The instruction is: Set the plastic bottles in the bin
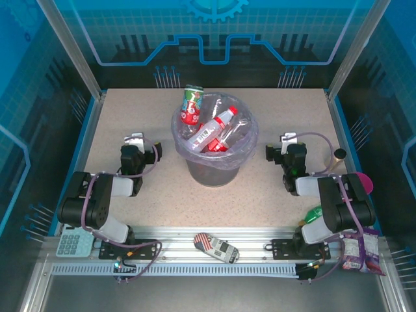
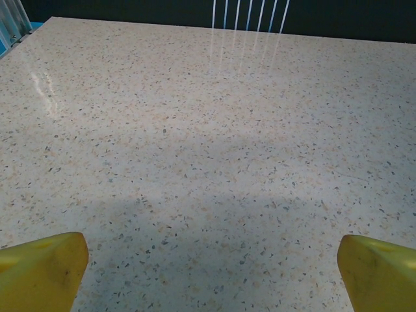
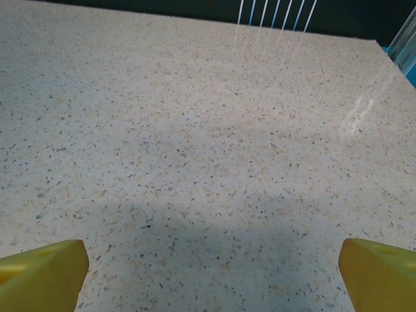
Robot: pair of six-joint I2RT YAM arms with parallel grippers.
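Observation:
The bin (image 1: 209, 170), a dark grey wastebasket with a lavender bag lining, stands mid-table. Plastic bottles with red labels (image 1: 217, 132) lie inside it. One red-and-green drink can (image 1: 192, 105) leans at its back-left rim. My left gripper (image 1: 134, 139) rests left of the bin and is open, with nothing between its fingers. My right gripper (image 1: 288, 139) rests right of the bin, likewise open and holding nothing. In the left wrist view the yellow fingertips (image 2: 42, 268) stand wide apart over bare speckled table. The right wrist view shows its fingertips (image 3: 42, 268) just as wide over bare table.
A calculator (image 1: 74, 244) lies at the near left corner. A striped packet (image 1: 216, 247) sits on the front rail. A solid green bottle (image 1: 314, 213), a snack bag (image 1: 361, 250) and a pink object (image 1: 366, 184) lie by the right arm. A small tan cylinder (image 1: 339, 154) with a black top stands at the right edge.

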